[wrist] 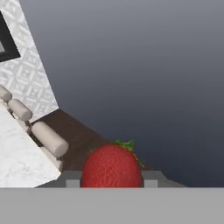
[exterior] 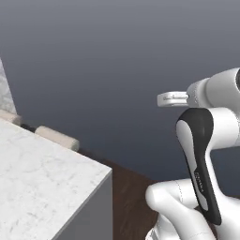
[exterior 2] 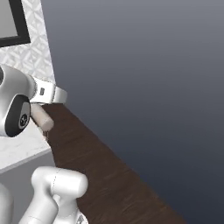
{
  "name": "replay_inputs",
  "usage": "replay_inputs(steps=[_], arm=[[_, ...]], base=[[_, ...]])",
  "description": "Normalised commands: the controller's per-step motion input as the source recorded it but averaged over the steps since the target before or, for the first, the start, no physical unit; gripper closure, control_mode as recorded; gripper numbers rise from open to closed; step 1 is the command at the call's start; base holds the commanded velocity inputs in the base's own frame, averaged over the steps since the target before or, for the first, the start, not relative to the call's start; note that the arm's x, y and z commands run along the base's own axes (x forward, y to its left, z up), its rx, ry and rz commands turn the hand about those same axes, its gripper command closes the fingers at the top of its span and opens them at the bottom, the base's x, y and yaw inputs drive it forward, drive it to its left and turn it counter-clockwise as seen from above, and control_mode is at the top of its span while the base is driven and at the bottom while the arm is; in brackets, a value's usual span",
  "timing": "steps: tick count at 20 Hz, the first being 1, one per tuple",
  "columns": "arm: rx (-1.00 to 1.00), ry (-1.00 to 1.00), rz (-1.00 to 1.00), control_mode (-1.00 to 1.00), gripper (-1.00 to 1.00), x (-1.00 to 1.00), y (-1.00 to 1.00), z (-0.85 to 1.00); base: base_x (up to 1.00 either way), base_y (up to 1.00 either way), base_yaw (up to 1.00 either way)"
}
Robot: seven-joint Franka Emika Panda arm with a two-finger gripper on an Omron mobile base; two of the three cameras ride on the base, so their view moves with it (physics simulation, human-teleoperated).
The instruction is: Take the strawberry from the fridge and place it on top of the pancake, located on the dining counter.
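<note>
The gripper (wrist: pixel 112 183) is pinching the strawberry (wrist: pixel 112 166): in the hand view the red fruit sits between the two finger tips, green leaves toward the far side, in the air above the dark wood floor (wrist: pixel 83 135). The dining counter (exterior: pixel 42 178) lies to the left in the left base view, its near corner close to the arm (exterior: pixel 201 159); pale cushioned stools (wrist: pixel 49 138) line its far edge. The pancake cannot be located from these views, and a plain grey wall (exterior 2: pixel 144 78) fills the background. The step in hand appears to be the carry toward the counter. To perform it well, keep the grip pressure constant, hold the hand level so the fruit does not slip, and clear the counter edge before descending. Confirm the plate position before lowering the strawberry.
</note>
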Motion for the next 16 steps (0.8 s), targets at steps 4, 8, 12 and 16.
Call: replay_inputs(steps=[4,8,12,16], arm=[[0.00,0.00,0.00,1.00,1.00,0.00,0.00,0.00],[0.00,0.00,0.00,1.00,1.00,0.00,0.00,0.00],[0.00,0.00,0.00,1.00,1.00,0.00,0.00,0.00],[0.00,0.00,0.00,1.00,1.00,0.00,0.00,0.00]], base=[[1.00,-0.38,0.21],[1.00,-0.41,0.23],[1.00,-0.27,0.31],[1.00,-0.08,0.40]])
